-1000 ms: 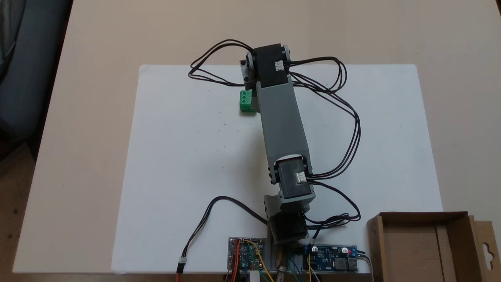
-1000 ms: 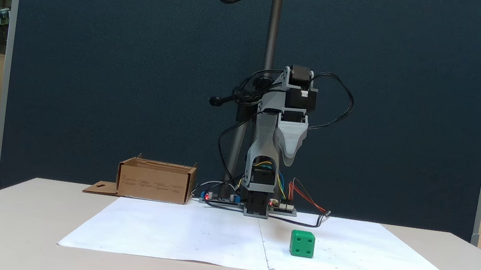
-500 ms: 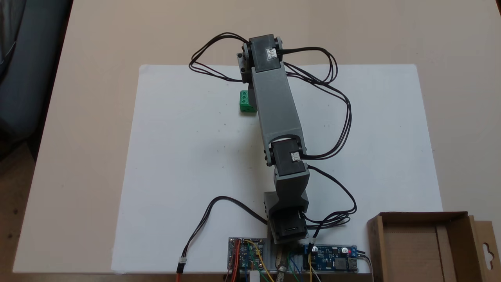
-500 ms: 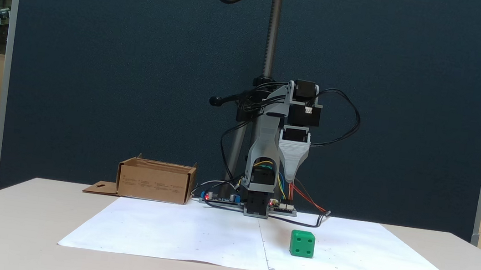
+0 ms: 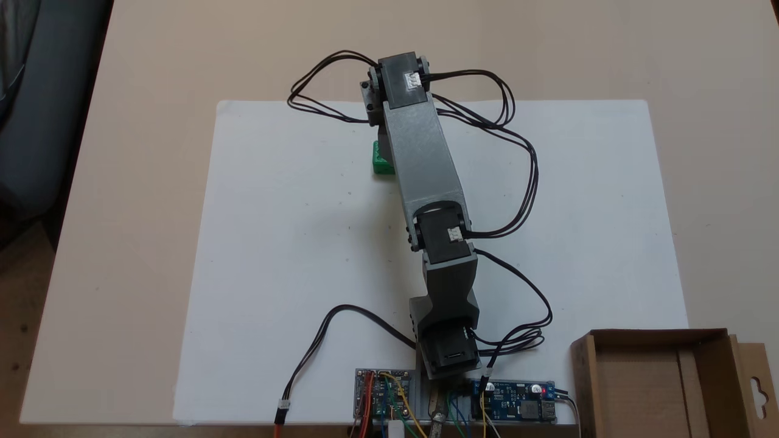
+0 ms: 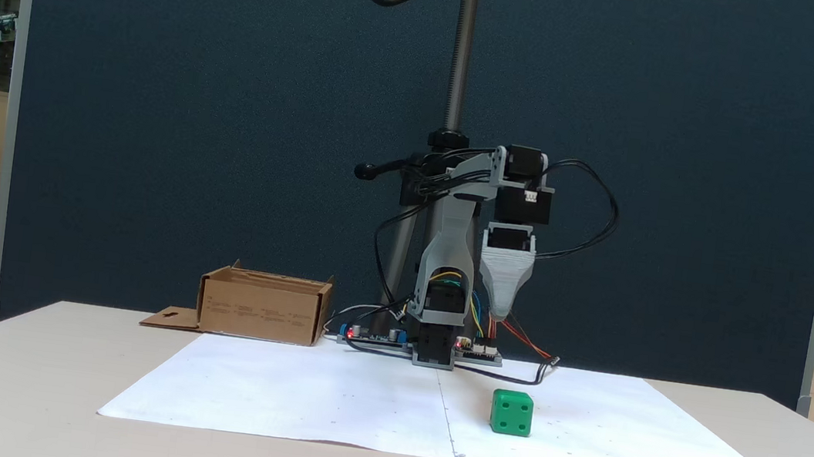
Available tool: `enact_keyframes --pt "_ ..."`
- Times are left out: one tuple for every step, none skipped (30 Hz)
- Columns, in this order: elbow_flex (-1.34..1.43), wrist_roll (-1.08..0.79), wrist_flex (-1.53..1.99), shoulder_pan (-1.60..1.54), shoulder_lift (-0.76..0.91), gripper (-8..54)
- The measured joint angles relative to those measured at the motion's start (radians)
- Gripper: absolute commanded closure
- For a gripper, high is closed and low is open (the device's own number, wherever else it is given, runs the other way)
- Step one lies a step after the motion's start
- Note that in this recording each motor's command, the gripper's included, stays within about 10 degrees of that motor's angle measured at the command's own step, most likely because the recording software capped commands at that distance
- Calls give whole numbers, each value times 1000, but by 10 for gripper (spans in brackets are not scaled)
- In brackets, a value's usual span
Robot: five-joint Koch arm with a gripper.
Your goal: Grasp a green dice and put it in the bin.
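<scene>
The green dice point(image 6: 512, 413) sits on the white paper, right of centre in a fixed view from the front. From above, the arm's forearm covers most of the dice point(image 5: 380, 160). My gripper point(image 6: 501, 316) hangs tip-down well above the paper, a little left of the dice and farther back. It shows as a single grey wedge, so I cannot tell how its jaws stand; nothing is seen in it. The bin point(image 6: 261, 308), a brown cardboard box, stands at the back left of that view, and the bin point(image 5: 639, 389) sits at the bottom right from above.
White paper sheet point(image 5: 292, 243) covers the middle of the beige table. Circuit boards point(image 5: 383, 395) and wires sit by the arm's base. Black cables point(image 5: 529, 182) loop off the arm's right side. A dark blue partition point(image 6: 195, 117) stands behind the table.
The arm has reached farther out and swung toward the dice. The gripper has tipped down and dropped lower, shifting right in the front view. The dice has stayed put.
</scene>
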Motion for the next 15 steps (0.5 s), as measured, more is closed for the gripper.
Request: enact_keyframes --pt "-14 8 -3 -6 -2 -12" --pt "-14 17 -8 -9 0 -12" --pt "-15 23 -11 -17 0 -12" --pt "-15 26 -12 -21 0 -12" --pt "-15 28 -17 -25 0 -12" --pt "-15 35 -21 -25 0 -12" --pt "-15 40 -26 -25 -6 -12" --pt "-17 41 -31 -26 -14 -12" --pt "-15 41 -37 -26 -20 -12" --pt "-15 41 -41 -26 -26 -11" --pt "-15 41 -46 -28 -38 -11" --pt "-17 43 -52 -28 -51 -11" --pt "-15 44 -57 -26 -58 -11" --pt "-14 46 -64 -28 -63 -12" --pt "-15 48 -72 -28 -64 -11"
